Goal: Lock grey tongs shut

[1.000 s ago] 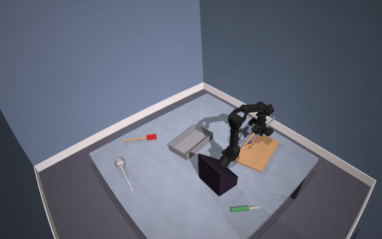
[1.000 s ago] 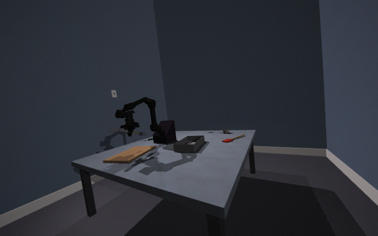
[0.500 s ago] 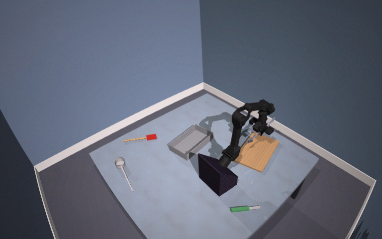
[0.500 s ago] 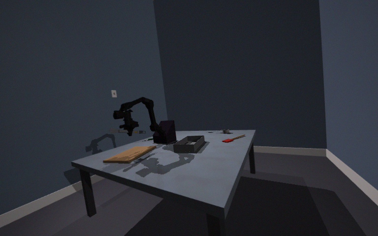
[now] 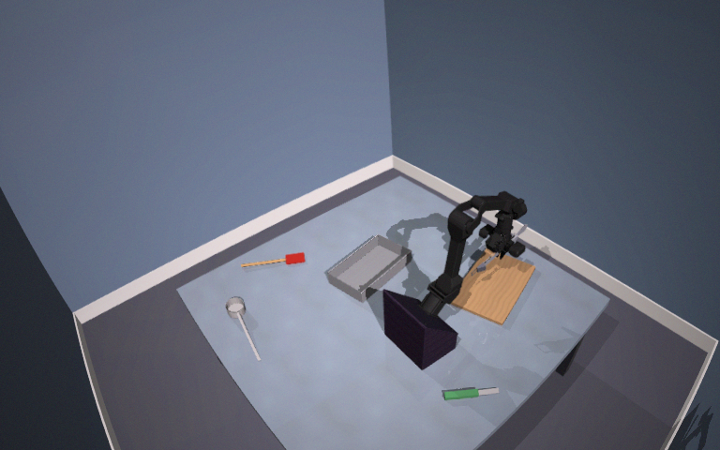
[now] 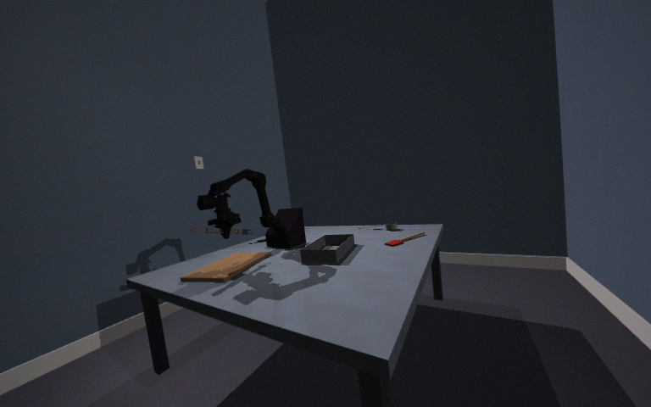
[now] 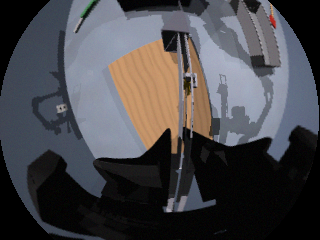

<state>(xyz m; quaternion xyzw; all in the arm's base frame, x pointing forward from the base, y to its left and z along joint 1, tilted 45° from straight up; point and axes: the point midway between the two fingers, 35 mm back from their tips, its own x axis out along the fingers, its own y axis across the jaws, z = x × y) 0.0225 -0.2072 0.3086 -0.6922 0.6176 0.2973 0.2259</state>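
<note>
The pale table (image 5: 329,371) (image 6: 359,297) (image 7: 90,65) is carrying the black arm (image 5: 454,254) (image 6: 263,197), which is bending out over the wooden board (image 5: 499,292) (image 6: 225,268) (image 7: 135,90). The roasting tin (image 5: 345,287) (image 6: 317,257) (image 7: 257,35) is sitting apart from that board. Up in the air, the grey tongs (image 5: 480,268) (image 6: 244,231) (image 7: 181,107) are hanging roughly level above the board, their 2 arms running close together. The gripper (image 5: 501,255) (image 6: 225,235) (image 7: 175,131) is clamping them between its 2 fingers. 1 red-headed spatula (image 5: 294,259) (image 6: 394,242) (image 7: 273,21) is lying beyond the tin.
</note>
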